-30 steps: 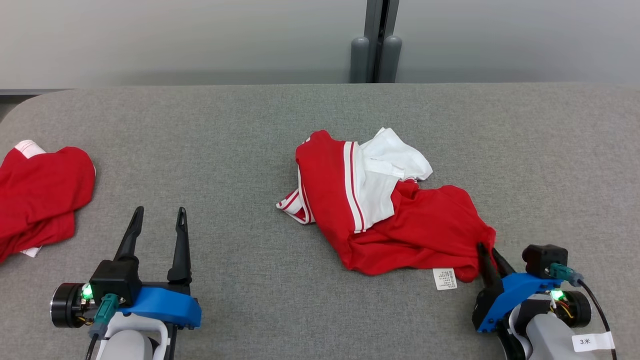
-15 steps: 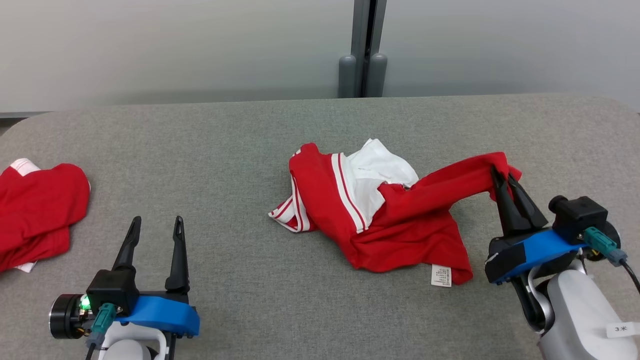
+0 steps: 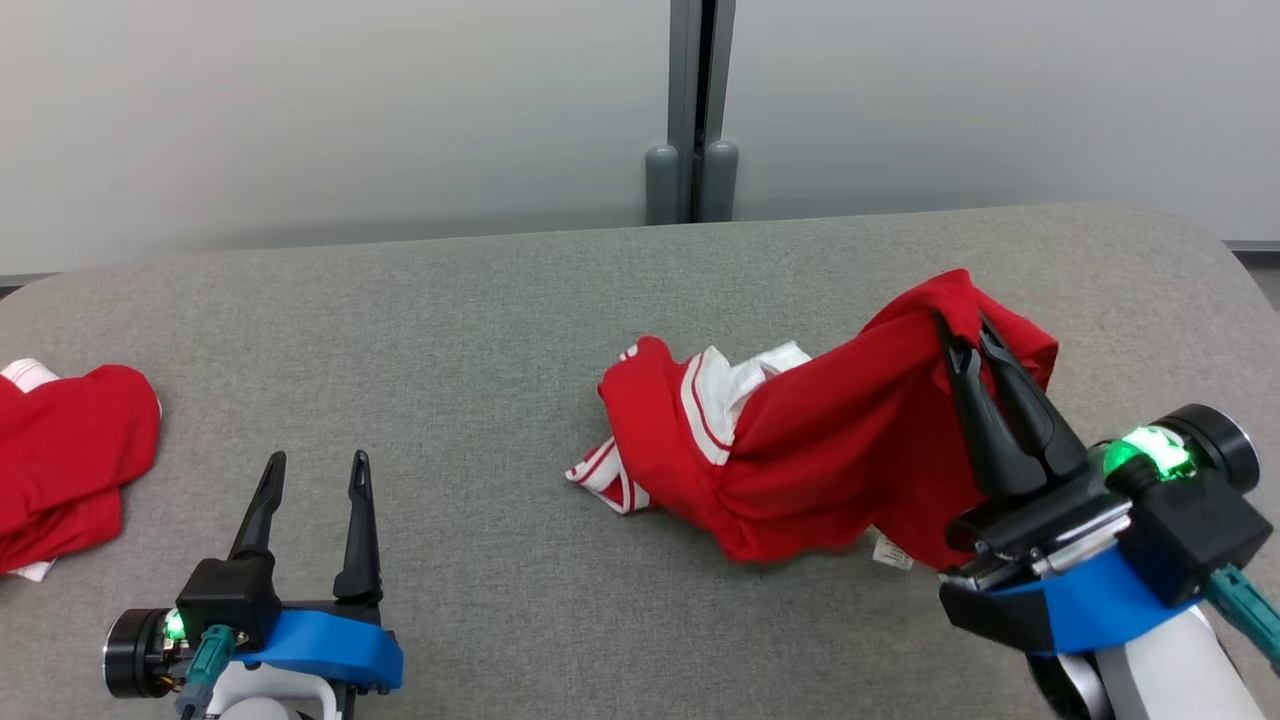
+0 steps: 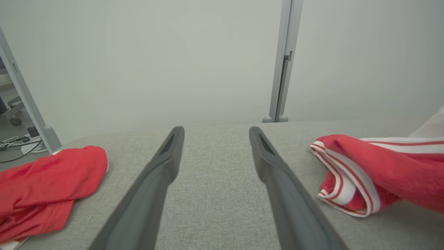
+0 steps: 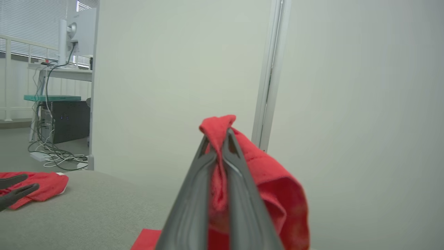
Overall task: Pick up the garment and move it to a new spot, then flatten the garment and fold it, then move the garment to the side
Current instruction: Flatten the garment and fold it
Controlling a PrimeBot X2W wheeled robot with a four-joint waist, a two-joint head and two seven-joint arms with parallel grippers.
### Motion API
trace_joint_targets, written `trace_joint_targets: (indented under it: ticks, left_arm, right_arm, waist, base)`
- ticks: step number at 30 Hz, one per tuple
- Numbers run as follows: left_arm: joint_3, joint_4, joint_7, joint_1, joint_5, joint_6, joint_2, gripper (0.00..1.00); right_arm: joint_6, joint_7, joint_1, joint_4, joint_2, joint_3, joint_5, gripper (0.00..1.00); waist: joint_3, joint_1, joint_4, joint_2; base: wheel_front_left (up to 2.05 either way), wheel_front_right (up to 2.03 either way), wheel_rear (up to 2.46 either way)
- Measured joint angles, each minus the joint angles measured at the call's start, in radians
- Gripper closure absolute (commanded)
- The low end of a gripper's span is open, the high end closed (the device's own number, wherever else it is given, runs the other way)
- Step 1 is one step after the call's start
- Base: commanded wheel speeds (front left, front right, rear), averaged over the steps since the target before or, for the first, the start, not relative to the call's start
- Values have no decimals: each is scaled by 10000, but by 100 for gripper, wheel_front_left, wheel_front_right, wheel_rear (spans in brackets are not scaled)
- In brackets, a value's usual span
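So my right fingers [image 3: 985,430] are clamped on a bunched edge of the red garment [image 3: 830,450], holding that end up off the grey counter [image 3: 450,320]; the white-striped end lies mid-counter. My left fingers [image 3: 262,505] are spread wide apart, well clear of it.

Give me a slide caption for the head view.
Right gripper, jaws shut on the red-and-white fabric garment, holds one end raised above the grey cloth-covered table; left gripper rests open.
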Motion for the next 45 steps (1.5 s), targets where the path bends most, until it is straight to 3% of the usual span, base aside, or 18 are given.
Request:
trace_joint_targets:
  ticks: [7, 12, 19, 30, 39, 40, 41, 42, 45]
  left_arm:
    - [23, -115, 0, 15, 0, -2, -19, 0]
    - [31, -136, 0, -25, 0, -10, -27, 0]
    - [-77, -94, 0, -292, 2, -46, -65, 0]
    - [-508, -27, -2, -923, -61, -82, -132, 0]
    - [-629, -25, 0, -1225, -132, -84, -153, 0]
    - [-640, -25, 0, -1231, -132, -84, -157, 0]
    - [-644, -19, 0, -1236, -132, -84, -161, 0]
    - [-650, -6, -2, -1243, -132, -84, -161, 0]
    - [-646, 4, 0, -1258, -134, -82, -171, 0]
  right_arm:
    - [0, 723, 1029, -2309, 276, 117, -257, 100]
    - [0, 871, 1338, -2359, 345, -184, -221, 100]
    - [0, 357, 574, -2, -52, -376, -15, 100]
    - [0, -4, -2925, 5160, -1011, -439, 245, 100]
    - [0, -13, -5248, 8092, -1221, -884, 207, 100]
    - [0, -13, -5420, 8433, -1223, -936, 159, 98]
    - [0, -15, -5544, 8769, -1220, -972, 94, 52]
    - [0, -13, -5633, 9102, -1210, -976, 59, 0]
    - [0, -12, -5836, 9607, -1110, -882, -38, 0]
  waist:
    - [83, 0, -174, 0]
    - [295, 1, -291, 1]
    - [489, 1, -223, 1]
    - [892, 2, 677, 1]
    - [1538, 2, 1429, 3]
    - [1596, 3, 1485, 3]
    - [1650, 3, 1536, 4]
    - [1693, 3, 1578, 4]
    - [1768, 3, 1631, 4]
  base:
    - [0, 0, 0]
    - [0, 0, 0]
    - [0, 0, 0]
    - [0, 0, 0]
    - [0, 0, 0]
    - [0, 0, 0]
    - [0, 0, 0]
    - [0, 0, 0]
    - [0, 0, 0]
